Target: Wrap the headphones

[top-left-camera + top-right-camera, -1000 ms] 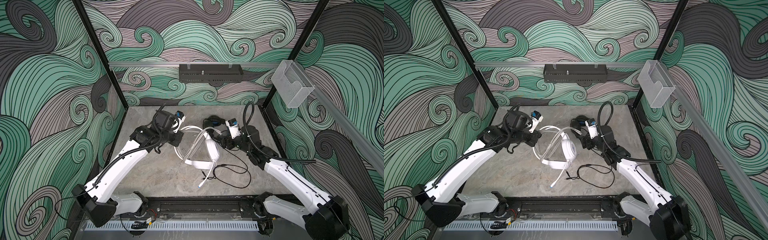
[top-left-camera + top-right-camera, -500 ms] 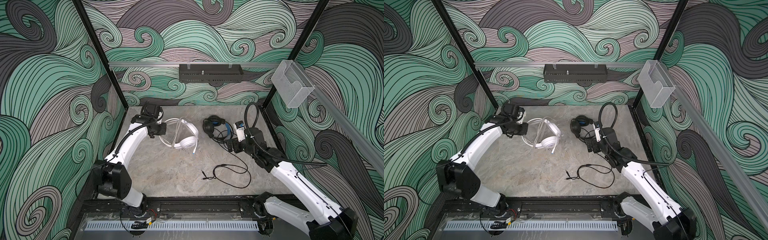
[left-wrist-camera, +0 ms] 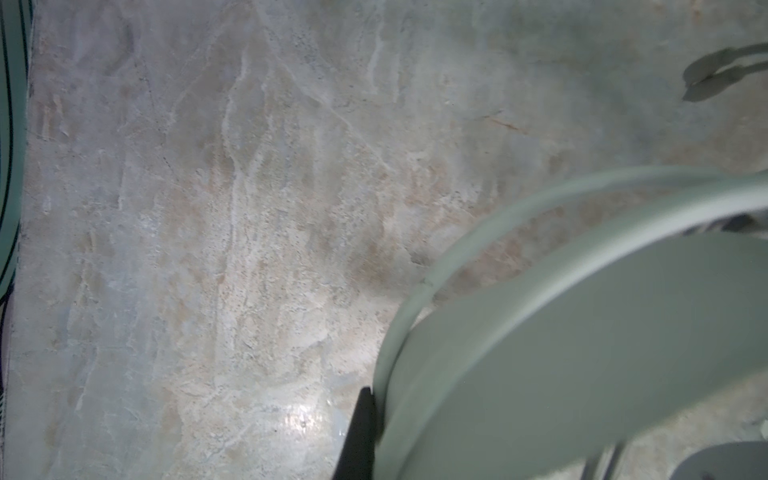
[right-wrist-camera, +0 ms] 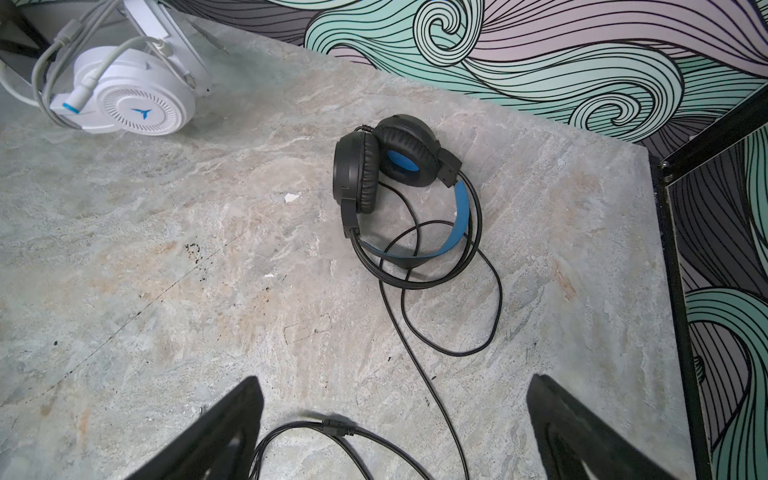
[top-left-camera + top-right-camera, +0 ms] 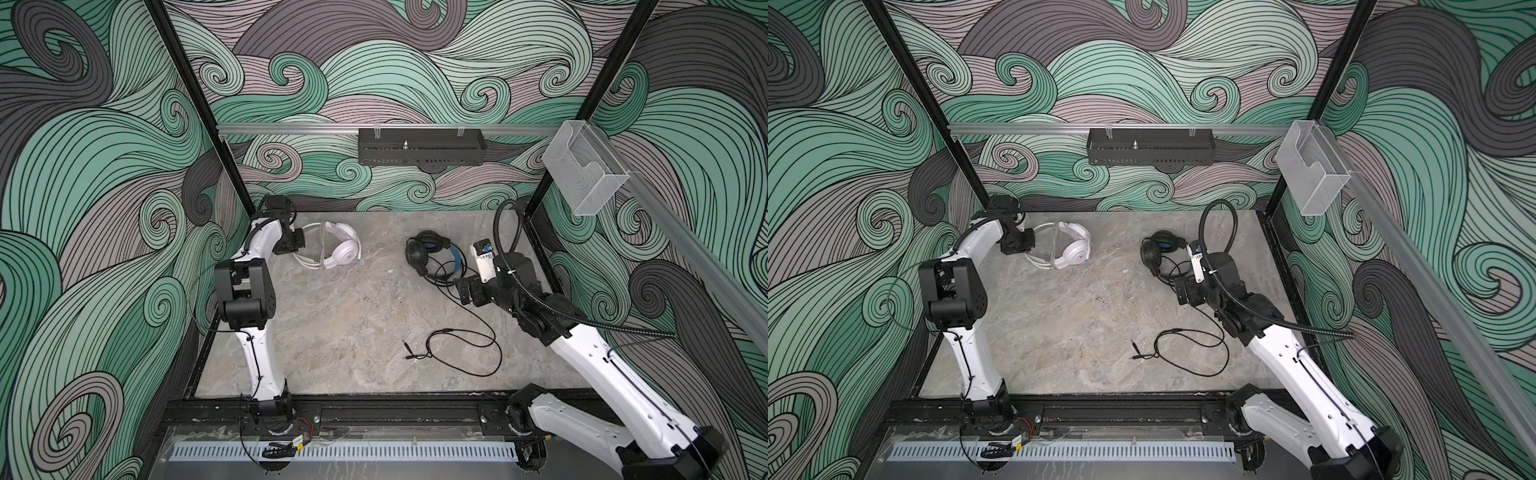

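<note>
The white headphones (image 5: 345, 251) (image 5: 1075, 251) lie at the back left of the table with their pale cord bunched around the band. My left gripper (image 5: 296, 245) is shut on them at the band side. In the left wrist view one black finger (image 3: 360, 432) presses against the pale band (image 3: 582, 353), and the other finger is hidden. The black headphones (image 5: 419, 253) (image 4: 357, 174) with blue lining lie at the back right. Their black cord (image 5: 478, 345) (image 4: 332, 426) loops toward the front. My right gripper (image 5: 467, 291) (image 4: 392, 386) hovers open over that cord, holding nothing.
A black tray (image 5: 419, 151) hangs on the back rail and a silver-grey wire mesh box (image 5: 582, 174) on the right rail. Patterned walls close in the table (image 5: 332, 332) at the back and both sides. The black frame rail (image 5: 395, 409) runs along the front.
The left gripper has carried the white headphones from the table's middle to the back left. The right gripper has opened fully and drawn back to the right, beside the black headphones.
</note>
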Robot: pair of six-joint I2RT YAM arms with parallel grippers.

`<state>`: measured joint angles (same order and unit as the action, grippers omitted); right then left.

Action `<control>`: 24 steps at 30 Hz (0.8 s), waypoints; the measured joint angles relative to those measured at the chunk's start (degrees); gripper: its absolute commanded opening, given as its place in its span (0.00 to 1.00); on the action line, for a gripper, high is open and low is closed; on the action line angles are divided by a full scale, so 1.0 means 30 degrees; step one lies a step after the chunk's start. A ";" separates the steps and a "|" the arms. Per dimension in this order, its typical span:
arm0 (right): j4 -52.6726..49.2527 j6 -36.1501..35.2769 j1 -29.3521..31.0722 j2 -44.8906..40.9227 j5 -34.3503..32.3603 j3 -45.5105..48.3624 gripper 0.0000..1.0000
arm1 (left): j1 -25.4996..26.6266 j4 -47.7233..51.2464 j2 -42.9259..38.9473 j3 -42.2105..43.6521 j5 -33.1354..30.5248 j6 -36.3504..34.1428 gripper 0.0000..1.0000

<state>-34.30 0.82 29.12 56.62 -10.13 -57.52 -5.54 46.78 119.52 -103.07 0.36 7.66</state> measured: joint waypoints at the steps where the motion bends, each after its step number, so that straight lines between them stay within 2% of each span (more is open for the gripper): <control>1: 0.0000 -0.0058 0.0087 0.0073 0.0000 -0.0066 1.00 | -0.0168 0.0007 0.0284 -0.0211 -0.0022 0.0007 0.00; 10: -0.0066 -0.0124 0.0517 0.0328 -0.0080 -0.0248 1.00 | -0.0954 0.0036 0.2164 -0.1632 -0.0233 0.0197 0.01; 18: -0.0073 -0.0240 0.0845 0.0627 -0.0568 -0.0248 1.00 | -0.1005 -0.0066 0.2878 -0.1603 -0.0495 0.0291 0.11; 24: -0.0066 -0.0270 0.0940 0.0641 -0.0576 -0.0248 1.00 | -0.1035 -0.0182 0.3213 -0.1406 -0.0452 0.0350 0.25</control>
<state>-34.50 0.01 31.94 58.54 -11.86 -58.26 -8.64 46.24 129.16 -107.28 -0.99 8.71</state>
